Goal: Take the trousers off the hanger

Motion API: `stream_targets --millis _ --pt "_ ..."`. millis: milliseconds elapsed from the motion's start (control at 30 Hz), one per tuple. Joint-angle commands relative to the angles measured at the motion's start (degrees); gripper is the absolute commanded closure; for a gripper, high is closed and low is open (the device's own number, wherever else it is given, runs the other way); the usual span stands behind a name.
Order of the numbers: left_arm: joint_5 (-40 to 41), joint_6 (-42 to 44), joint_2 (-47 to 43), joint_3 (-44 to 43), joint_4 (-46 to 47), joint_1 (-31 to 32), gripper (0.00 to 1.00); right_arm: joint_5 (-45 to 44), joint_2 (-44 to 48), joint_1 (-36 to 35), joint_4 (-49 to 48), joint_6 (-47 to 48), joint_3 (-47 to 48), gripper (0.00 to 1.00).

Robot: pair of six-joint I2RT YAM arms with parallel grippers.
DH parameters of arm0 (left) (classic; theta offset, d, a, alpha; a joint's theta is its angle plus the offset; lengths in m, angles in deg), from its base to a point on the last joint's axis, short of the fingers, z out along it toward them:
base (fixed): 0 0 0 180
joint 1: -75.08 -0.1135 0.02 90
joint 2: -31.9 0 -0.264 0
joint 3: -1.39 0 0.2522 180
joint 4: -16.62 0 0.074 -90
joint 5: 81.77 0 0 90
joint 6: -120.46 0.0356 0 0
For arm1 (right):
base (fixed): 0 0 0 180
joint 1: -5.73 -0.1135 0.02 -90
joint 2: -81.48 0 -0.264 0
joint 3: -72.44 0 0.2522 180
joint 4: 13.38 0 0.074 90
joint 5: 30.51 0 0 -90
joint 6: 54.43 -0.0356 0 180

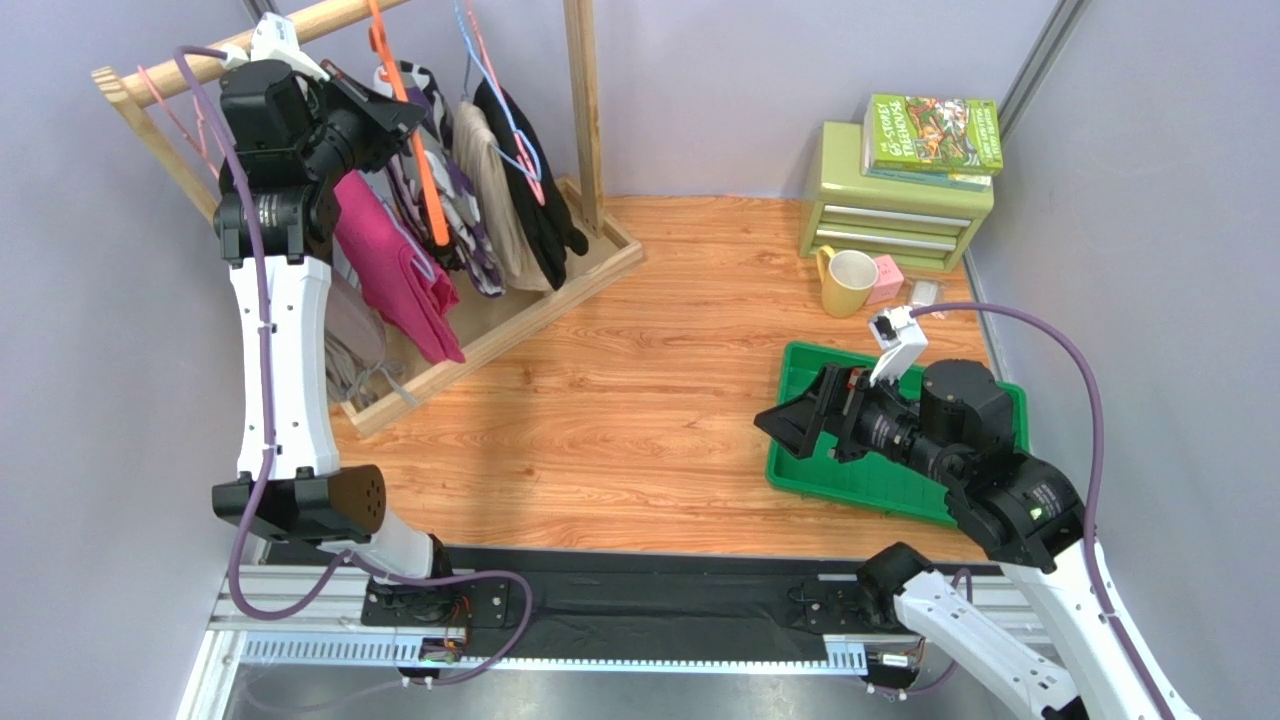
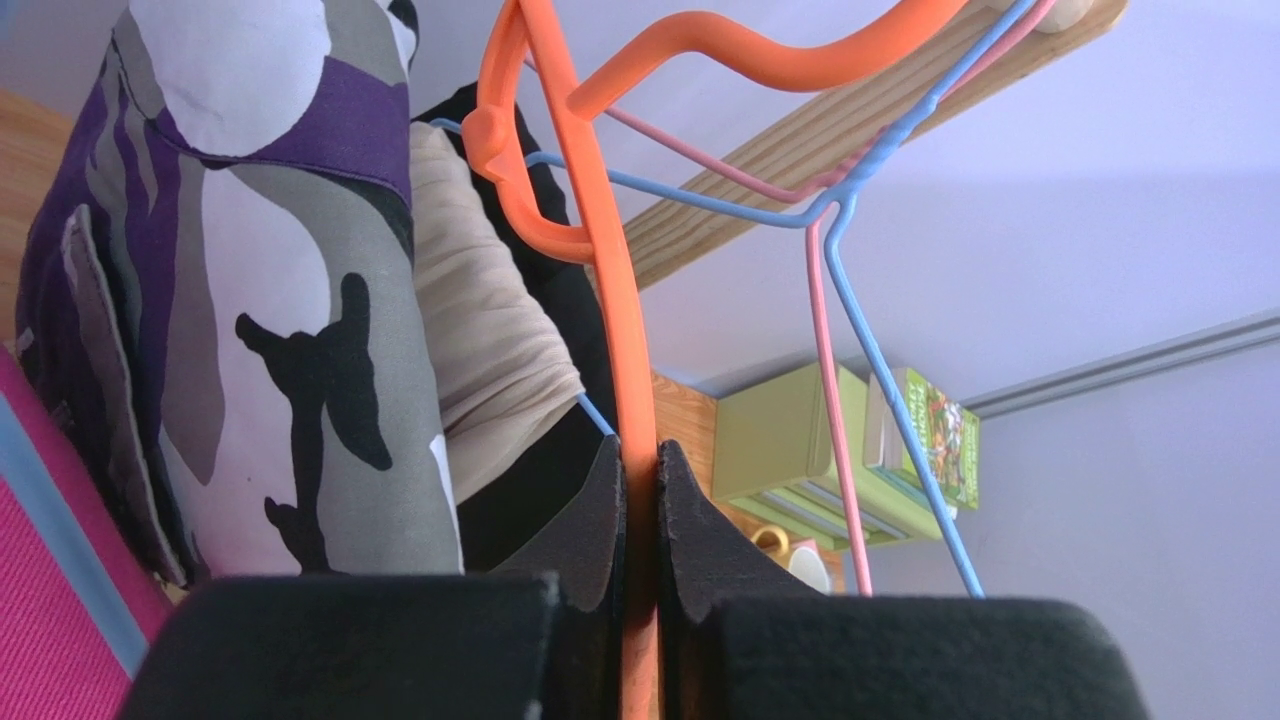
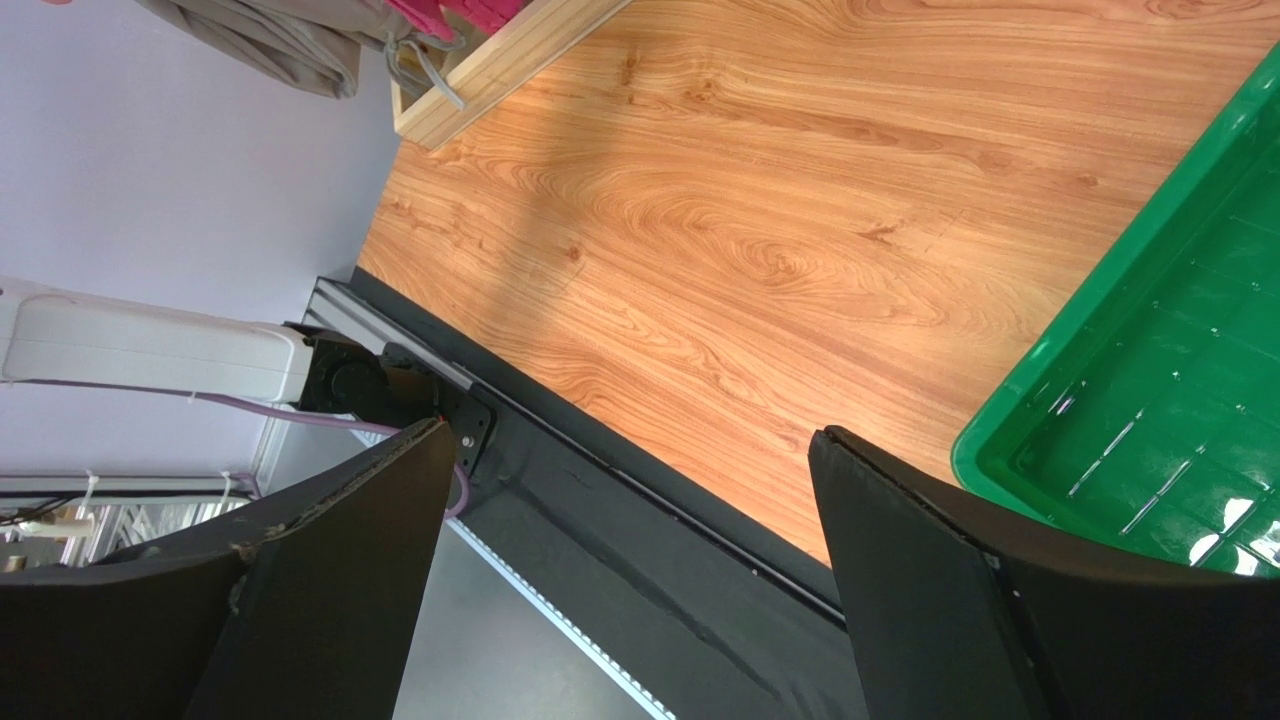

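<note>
Wood-grain tabletop (image 1: 646, 390), lilac walls on three sides.

Far left corner: wooden garment rack (image 1: 586, 105) with a round top rail.
- Plain magenta pink trousers (image 1: 394, 263) hang near the rack's left end, just right of a grey-brown garment, folded over.
- Purple, white and black camouflage-patterned trousers (image 2: 256, 300) hang just right of the magenta pair.
- Beige garment (image 1: 504, 195) next, then black garment (image 1: 544, 180), both draped and touching.
- Thin blue wire hanger (image 2: 887, 375) and pink wire hanger (image 2: 824, 375) hook over the rail.

Left gripper (image 2: 640, 510) is raised to rack height. Its black fingers are pinched together on the straight bar of an orange plastic hanger (image 2: 624, 300), with no gap visible either side. The camouflage cloth lies just left of that bar. Whether it rides on this hanger, I cannot tell.

Right side: green plastic tray (image 1: 842, 480) near the front edge. Right gripper (image 3: 631, 585) hangs over the tray's left edge, fingers spread wide, nothing between them.

Back right: pale green drawer box (image 1: 897, 210), a green book (image 1: 932, 132) on top, a yellow mug (image 1: 849, 281) in front.
</note>
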Motion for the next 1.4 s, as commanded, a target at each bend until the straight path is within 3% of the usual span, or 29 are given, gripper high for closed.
stream_targets --millis 0,333,867,1200,1367 --pt "-2.10 0.10 -6.09 -4.26 4.51 0.27 1.00 -0.11 -0.77 -0.17 -2.23 0.63 2.52 0.05" --pt "0.28 -1.65 -9.43 -5.75 6.10 0.18 1.00 0.51 -0.77 -0.35 -2.24 0.72 2.52 0.05" --pt "-2.53 -4.11 -12.42 -11.64 6.10 0.27 1.00 1.21 -4.37 -0.35 -2.94 3.01 2.17 0.05" --pt "-4.20 -5.78 -19.62 -5.77 5.49 0.18 1.00 0.95 -5.16 -2.01 -4.08 2.57 1.56 0.06" --pt "-6.13 -5.61 -24.89 -2.76 1.71 0.27 1.00 -0.98 -6.39 -6.58 -4.87 2.65 0.94 0.06"
